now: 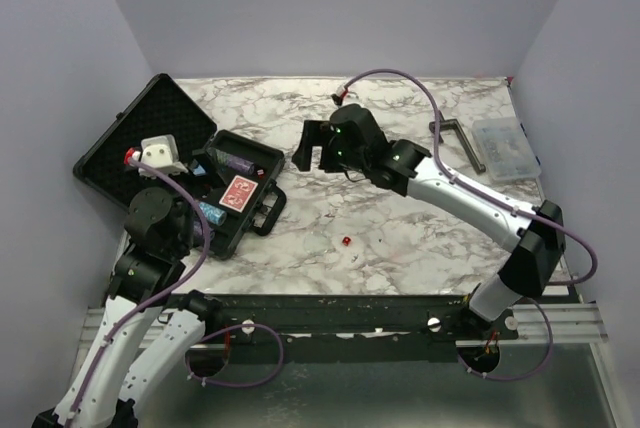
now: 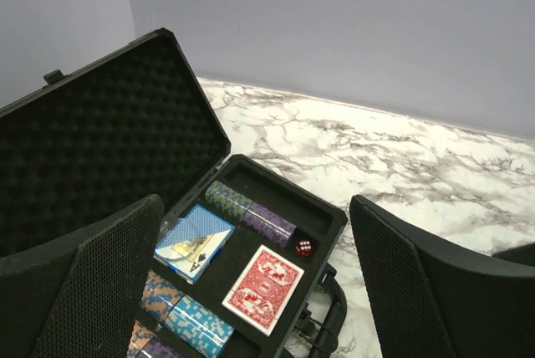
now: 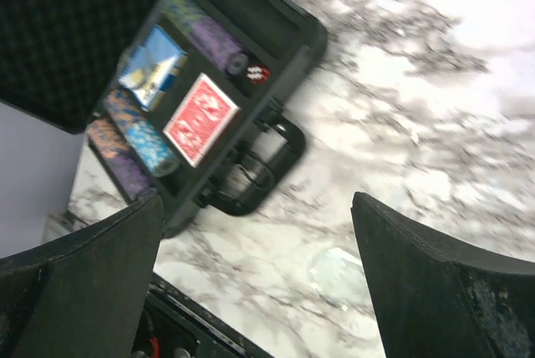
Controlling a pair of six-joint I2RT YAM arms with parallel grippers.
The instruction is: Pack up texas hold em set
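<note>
Black hard case [image 1: 125, 143] open at the left edge of the marble table [image 1: 420, 238]; both grippers are spread and empty.
Its foam-lined lid [image 2: 92, 140] leans back toward the far-left corner. The tray [image 2: 330, 216] holds a red card deck [image 1: 239, 192], a blue card deck [image 2: 194, 241], chip stacks [image 2: 251, 212] and one red die [image 2: 303, 248]. A second red die [image 1: 346, 239] lies loose on the table, toward the middle of the near edge and well apart from the case. The left gripper [image 2: 255, 203] hangs over the tray, fingers wide with nothing between them. The right gripper [image 3: 257, 199] hovers over bare marble near the case's handle [image 3: 251, 170], likewise wide and holding nothing.
</note>
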